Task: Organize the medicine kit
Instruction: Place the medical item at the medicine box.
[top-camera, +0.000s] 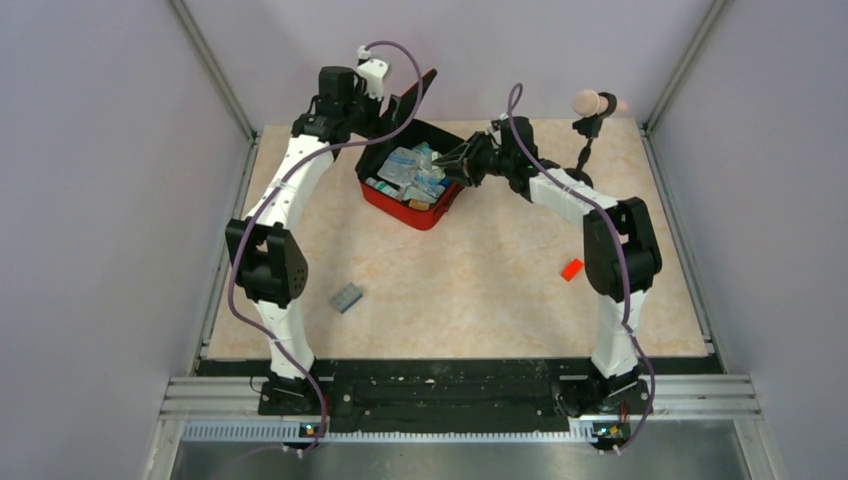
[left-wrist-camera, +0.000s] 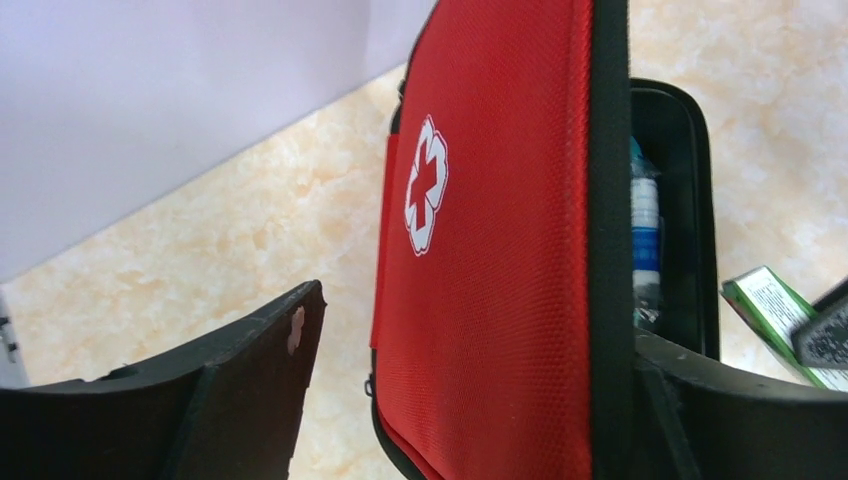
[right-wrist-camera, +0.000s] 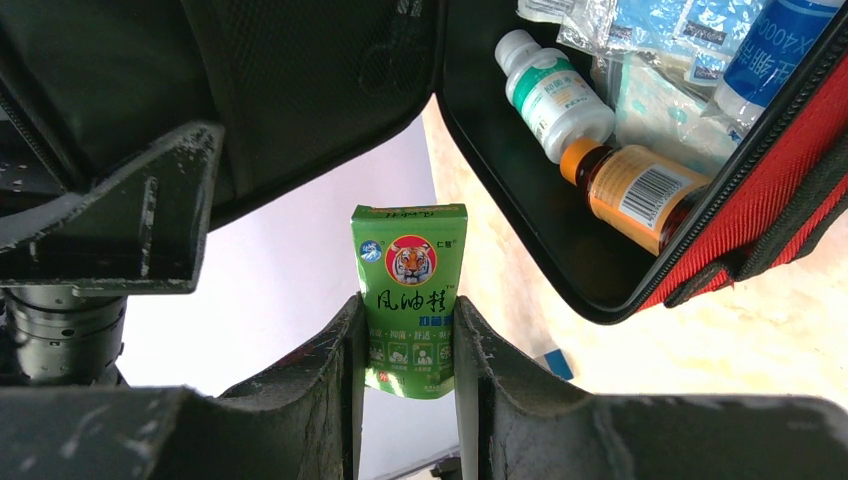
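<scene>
The medicine kit (top-camera: 432, 212), a red zip pouch, lies open at the table's back centre, filled with bottles and packets. Its lid (left-wrist-camera: 490, 230), red with a white cross, stands upright between the wide-apart fingers of my open left gripper (left-wrist-camera: 475, 320). A gap shows between the left finger (left-wrist-camera: 250, 380) and the lid. My right gripper (right-wrist-camera: 408, 320) is shut on a green tiger-print box (right-wrist-camera: 410, 250), held just off the kit's right rim (right-wrist-camera: 760, 190). Inside lie a white bottle (right-wrist-camera: 555, 95) and an amber bottle (right-wrist-camera: 625, 195).
A grey block (top-camera: 346, 297) lies front left on the table and a small orange-red block (top-camera: 571, 269) by the right arm. A pink-tipped stand (top-camera: 590, 103) rises at the back right. Grey walls close in on both sides.
</scene>
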